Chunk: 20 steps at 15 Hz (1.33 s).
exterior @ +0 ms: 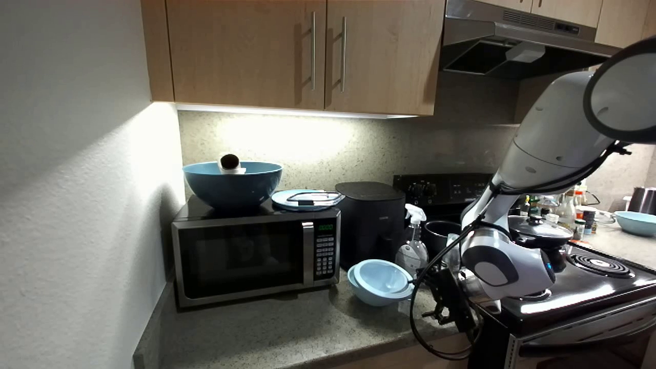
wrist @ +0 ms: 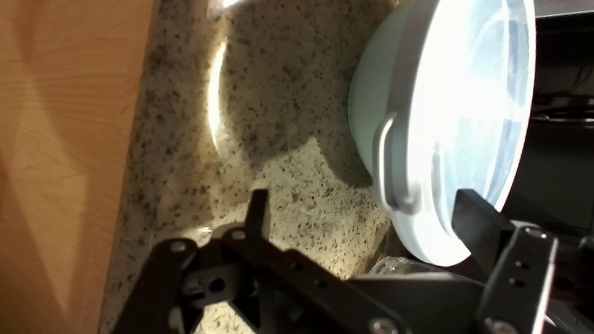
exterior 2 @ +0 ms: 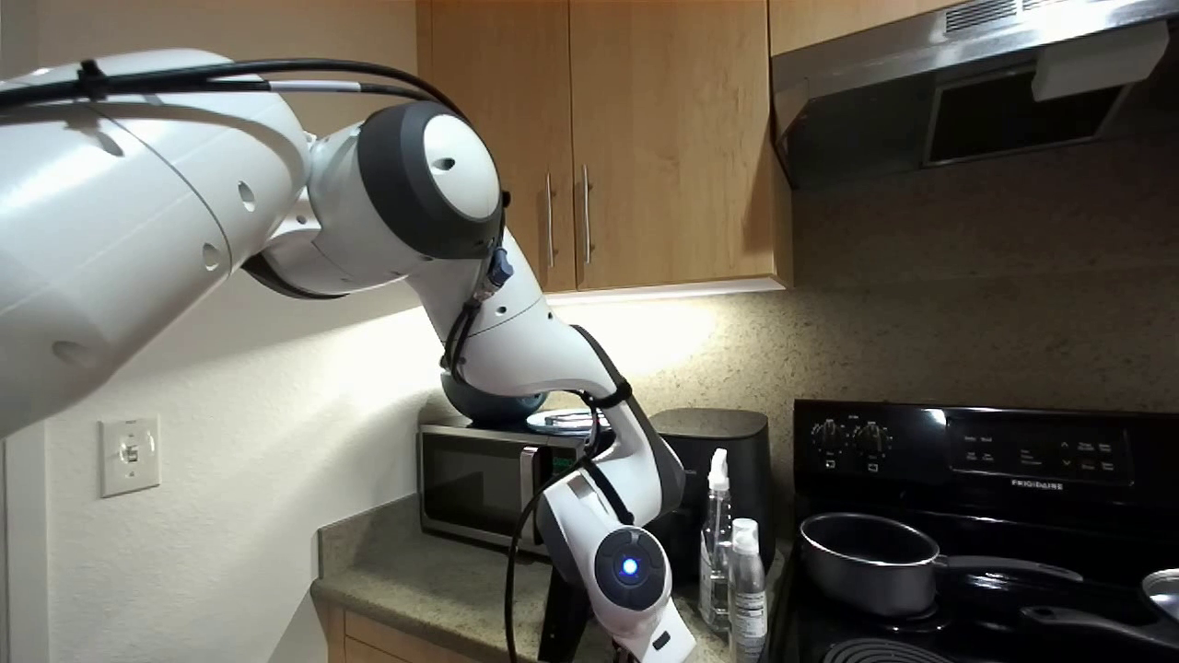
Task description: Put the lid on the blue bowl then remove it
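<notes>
The speckled grey stone tabletop (exterior: 266, 333) leaves open room in front of the silver-and-black microwave (exterior: 241, 261); in the wrist view its front edge meets a light wooden panel (wrist: 60, 153), apart from the small round light-blue bowl (exterior: 368, 298). Behind the bowl, a black boxy appliance (exterior: 374, 220) and a clear spray bottle (exterior: 411, 253) narrow the space. A round pale-blue piece with a lighter rim, apparently the lid (exterior: 383, 277), lies tilted across the bowl's mouth. The black tool (wrist: 362, 199) is just beside them, fingers spread wide apart: in the wrist view one overlaps lid and bowl, the other the tabletop. Contact cannot be told.
</notes>
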Available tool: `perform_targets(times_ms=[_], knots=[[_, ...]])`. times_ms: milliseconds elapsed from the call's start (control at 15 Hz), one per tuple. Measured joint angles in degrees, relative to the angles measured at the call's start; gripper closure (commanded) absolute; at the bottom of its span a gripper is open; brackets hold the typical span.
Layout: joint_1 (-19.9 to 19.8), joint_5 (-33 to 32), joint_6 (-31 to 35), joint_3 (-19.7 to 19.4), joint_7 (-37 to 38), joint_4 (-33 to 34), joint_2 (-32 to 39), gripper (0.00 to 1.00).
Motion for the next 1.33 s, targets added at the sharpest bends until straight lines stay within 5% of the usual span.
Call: perform_targets(times_ms=[467, 533, 933, 1333], knots=[[-2.09, -1.54, -13.33, 0.25, 0.05, 0.03, 0.44, 0.0], [-2.84, -2.37, -15.77, 0.4, 0.07, 0.03, 0.55, 0.25], [-6.81, -7.59, -28.26, 1.03, 0.07, 0.0, 1.53, 0.59], [-7.56, -8.96, -31.99, 1.17, -0.03, 0.22, 2.28, 0.98]])
